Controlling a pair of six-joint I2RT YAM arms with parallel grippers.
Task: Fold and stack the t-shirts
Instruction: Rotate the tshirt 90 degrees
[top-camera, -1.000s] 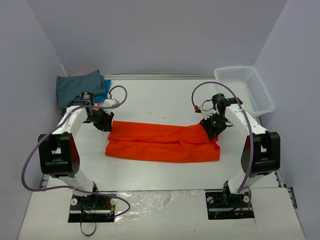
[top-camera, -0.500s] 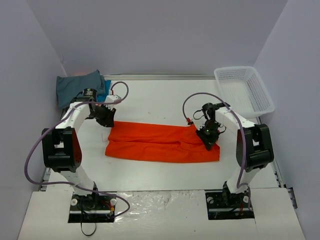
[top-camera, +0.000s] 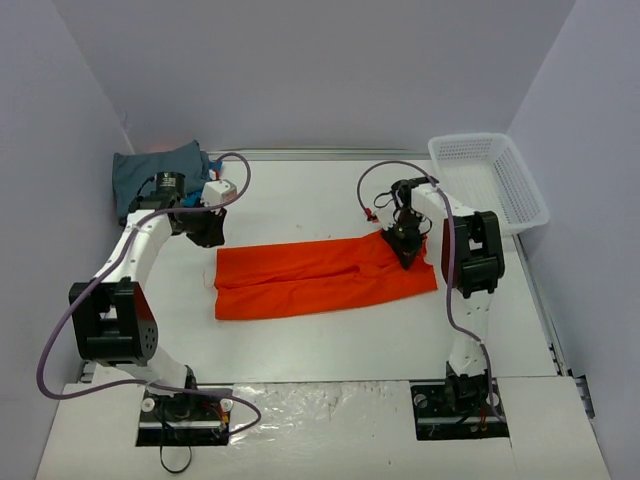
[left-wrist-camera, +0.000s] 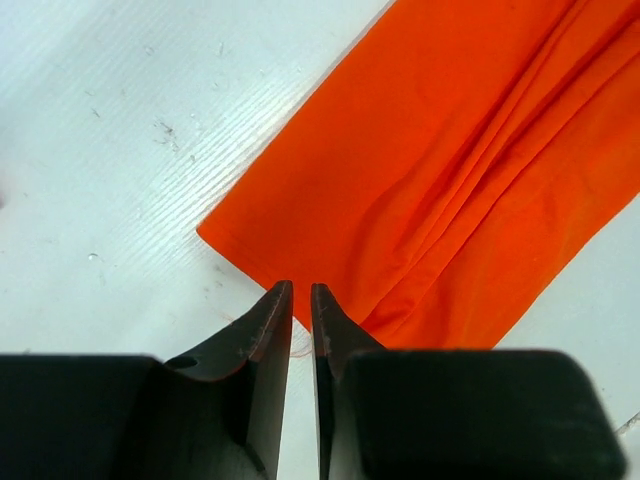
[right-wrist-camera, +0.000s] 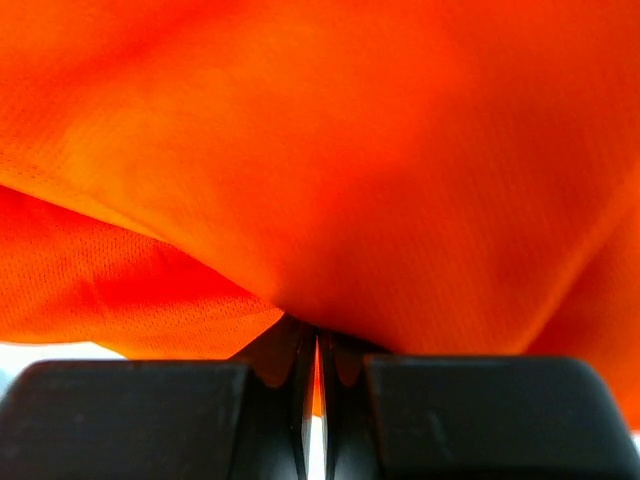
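Orange t-shirt (top-camera: 320, 277) pinched in right gripper (right-wrist-camera: 316, 338); left gripper (left-wrist-camera: 301, 292) barely parted in the air near its edge.

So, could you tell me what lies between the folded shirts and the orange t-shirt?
The left arm's fingers hang there, over otherwise bare white table; the top view shows it.

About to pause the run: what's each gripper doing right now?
Left gripper: nearly closed in the air near the orange t-shirt edge; grip cannot be told.
Right gripper: closed on the orange t-shirt.
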